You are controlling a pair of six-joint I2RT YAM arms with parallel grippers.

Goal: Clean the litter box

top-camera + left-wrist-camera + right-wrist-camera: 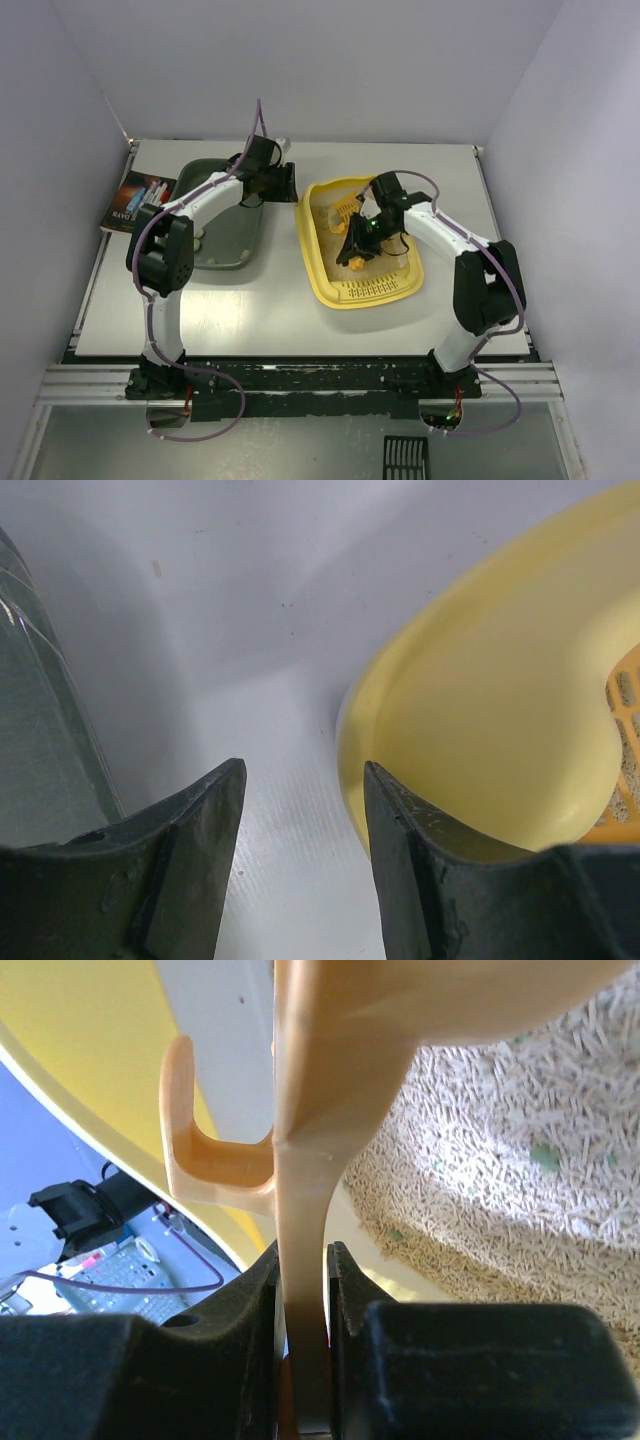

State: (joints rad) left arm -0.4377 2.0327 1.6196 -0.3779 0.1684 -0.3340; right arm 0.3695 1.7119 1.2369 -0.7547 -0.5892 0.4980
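I'm seeing the litter box (372, 291) sitting right of centre on the table (250, 310), its slotted ledge facing the arm bases and pale litter (520, 1210) lying inside. My right gripper (358, 245) is reaching down into it, fingers clamping the flat handle of the orange-yellow scoop (310, 1160). My left gripper (305, 780) is hanging over bare tabletop between the litter box's rounded rim and the dark tray (215, 250) just beside it, fingers standing apart and gripping nothing.
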